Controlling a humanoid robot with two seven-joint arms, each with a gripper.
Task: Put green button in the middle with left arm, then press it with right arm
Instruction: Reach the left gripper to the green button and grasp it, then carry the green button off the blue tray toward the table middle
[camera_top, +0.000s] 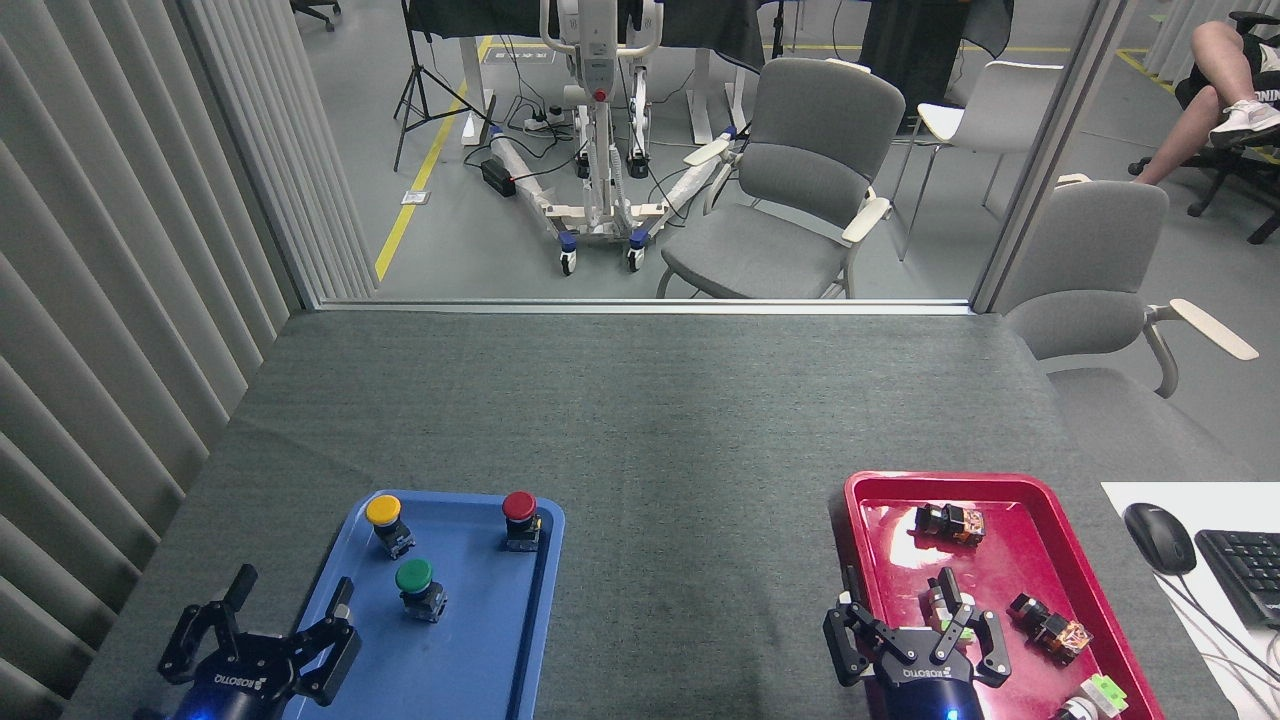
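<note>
Because the green button (414, 586) sits upright in the blue tray (480, 650), unmoved, the left end effector (262, 640) hovers nearby, fingers spread wide; the right end effector (915, 640) waits, also spread, over the red tray (1050, 545).

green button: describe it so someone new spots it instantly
Find the blue tray at the table's near left. Three mushroom-cap buttons stand in it; the green button is nearest the robot, below and between the yellow button and red button. Only its cap is dark green.
</note>
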